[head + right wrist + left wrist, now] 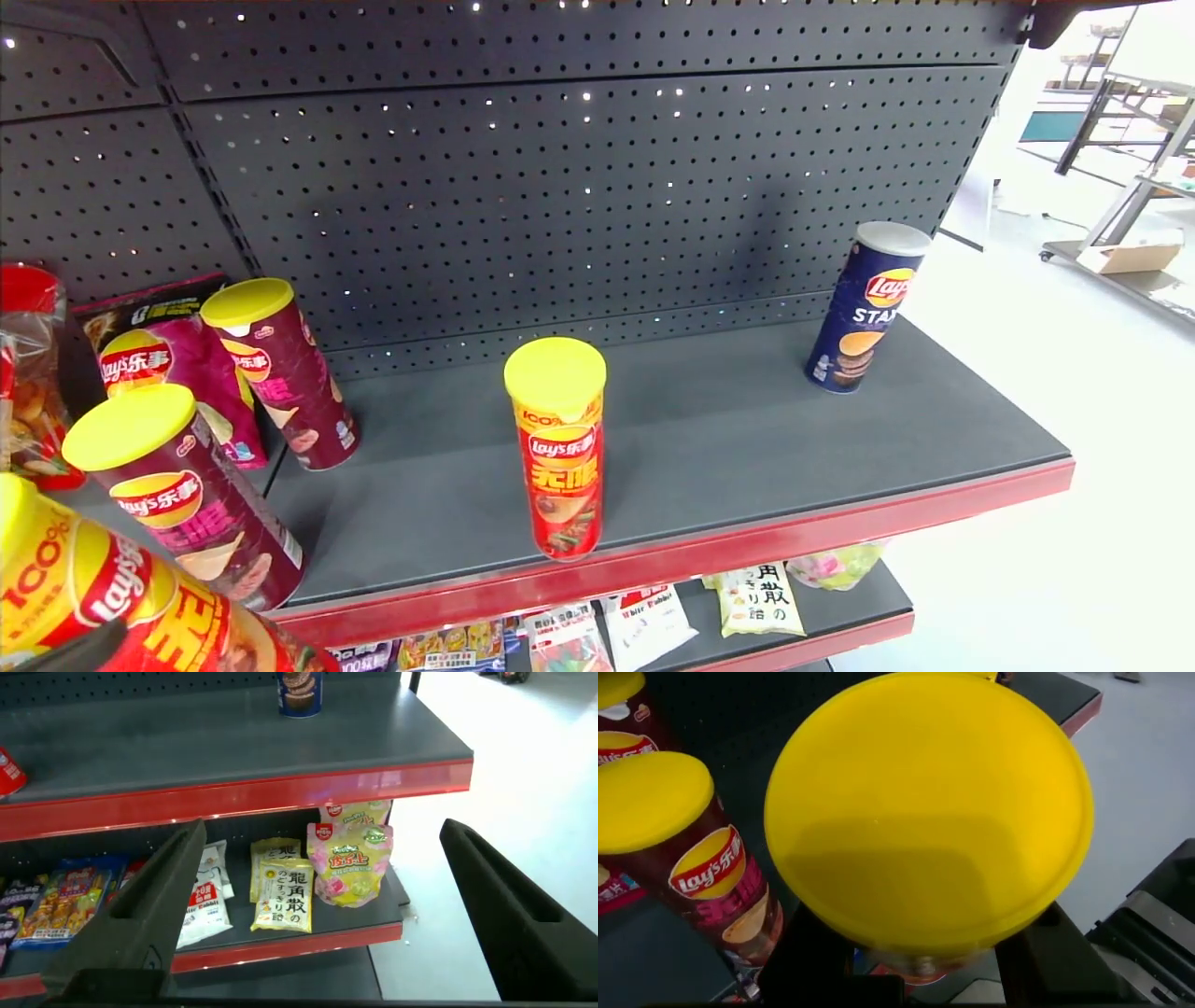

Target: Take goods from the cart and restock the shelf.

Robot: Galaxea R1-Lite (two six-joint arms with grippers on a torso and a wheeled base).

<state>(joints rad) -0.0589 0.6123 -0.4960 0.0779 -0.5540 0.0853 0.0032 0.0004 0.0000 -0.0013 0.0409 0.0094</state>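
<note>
My left gripper (924,973) is shut on a red chips can with a yellow lid (929,812), held at the near left (103,588) in front of the dark shelf board (747,439). On that board stand another red can (560,457) near the front edge, a blue can (864,308) at the far right, and two maroon cans (280,373) (177,495) at the left. The nearer maroon can (682,849) is close beside the held one. My right gripper (322,831) is open and holds nothing, low in front of the shelf's red edge (280,789).
A maroon chips bag (159,364) leans on the pegboard back wall (579,205) at the left. The lower shelf carries snack bags: a green-pink one (350,863), a yellow one (285,896), a white one (206,905). Open floor (1074,373) lies to the right.
</note>
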